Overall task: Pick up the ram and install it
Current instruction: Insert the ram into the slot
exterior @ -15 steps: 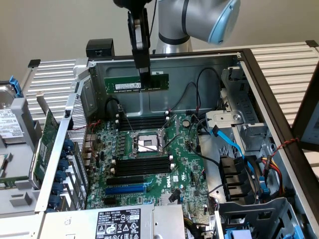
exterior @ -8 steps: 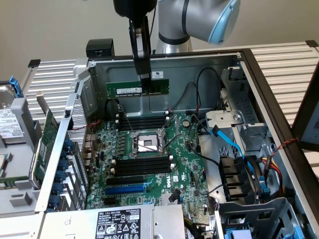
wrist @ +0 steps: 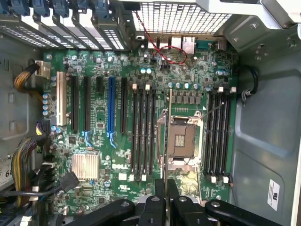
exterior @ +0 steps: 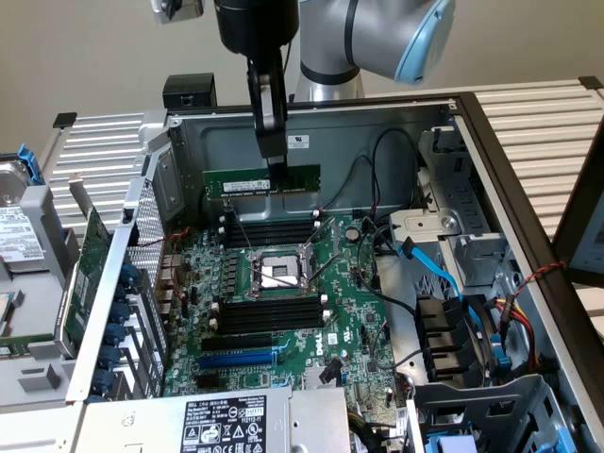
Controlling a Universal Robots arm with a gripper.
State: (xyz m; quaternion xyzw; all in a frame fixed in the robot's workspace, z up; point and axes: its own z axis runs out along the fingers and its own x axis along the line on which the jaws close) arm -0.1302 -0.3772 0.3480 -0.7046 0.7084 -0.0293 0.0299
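We find the gripper (exterior: 276, 170) with its jaws clamped on the ram (exterior: 231, 183), gripping the stick near mid-length. The ram sits level directly below the jaws, extends to both sides of them, and is held clear above the motherboard (exterior: 330, 311). In the wrist view it runs edge-on straight out from between the jaws, along the edge of the CPU socket (wrist: 181, 139), between two banks of black memory slots (wrist: 143, 136).

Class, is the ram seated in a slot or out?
Out: the ram hangs held between the fingers, above the motherboard, clear of its black slots.
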